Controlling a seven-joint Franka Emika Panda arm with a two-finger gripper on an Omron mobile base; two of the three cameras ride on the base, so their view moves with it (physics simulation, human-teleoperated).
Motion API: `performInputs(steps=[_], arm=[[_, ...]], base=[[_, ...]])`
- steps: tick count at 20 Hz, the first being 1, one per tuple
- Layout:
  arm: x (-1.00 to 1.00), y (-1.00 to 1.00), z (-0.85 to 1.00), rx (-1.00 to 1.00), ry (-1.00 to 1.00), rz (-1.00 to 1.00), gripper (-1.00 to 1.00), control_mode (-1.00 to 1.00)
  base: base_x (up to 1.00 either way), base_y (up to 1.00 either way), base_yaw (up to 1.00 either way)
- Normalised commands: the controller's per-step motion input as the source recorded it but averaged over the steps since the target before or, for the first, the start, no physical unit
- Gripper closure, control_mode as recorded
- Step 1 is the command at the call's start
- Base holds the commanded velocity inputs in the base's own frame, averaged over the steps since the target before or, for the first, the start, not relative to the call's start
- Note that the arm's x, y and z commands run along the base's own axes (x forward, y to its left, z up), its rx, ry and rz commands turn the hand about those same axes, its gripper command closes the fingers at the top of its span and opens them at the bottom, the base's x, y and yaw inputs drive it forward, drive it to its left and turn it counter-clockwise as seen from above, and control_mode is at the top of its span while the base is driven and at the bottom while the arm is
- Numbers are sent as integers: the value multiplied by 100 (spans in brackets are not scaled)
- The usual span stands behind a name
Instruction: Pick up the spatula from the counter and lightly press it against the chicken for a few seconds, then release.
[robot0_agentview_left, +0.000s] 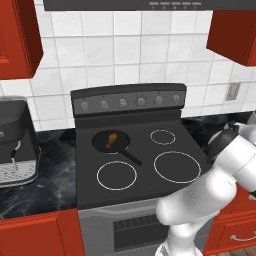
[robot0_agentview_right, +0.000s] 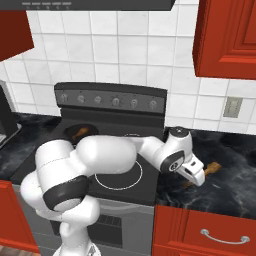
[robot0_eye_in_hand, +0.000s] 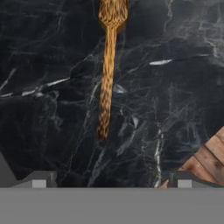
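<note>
Jaws wide apart, empty, over the counter (robot0_eye_in_hand: 52, 131); spatula (robot0_eye_in_hand: 107, 78) lengthwise ahead, midway between.

We see a white arm (robot0_agentview_right: 107, 152) built of smooth, rounded, glossy links, thick as swollen tubes, with dark grey bands at its joints (robot0_agentview_right: 65, 192) and a dark round cap (robot0_agentview_right: 178, 133) near the wrist. Its fingertips (robot0_eye_in_hand: 38, 180) are small grey blocks with paler pads.

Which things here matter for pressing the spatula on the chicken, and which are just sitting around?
For the job: spatula on the counter, chicken in the pan, open gripper.
Just lying about: coffee machine, wall socket.
</note>
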Motion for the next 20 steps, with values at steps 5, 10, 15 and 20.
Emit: performInputs(steps=[5, 10, 15, 20], arm=[[9, -9, -19, 2, 3, 0, -100, -100], [12, -8, -15, 2, 4, 0, -100, -100], [16, -8, -7, 1, 2, 0, -100, -100], [13, -13, -8, 1, 1, 0, -100, -100]], base=[[0, 0, 0], [0, 0, 0], [0, 0, 0], [0, 0, 0]])
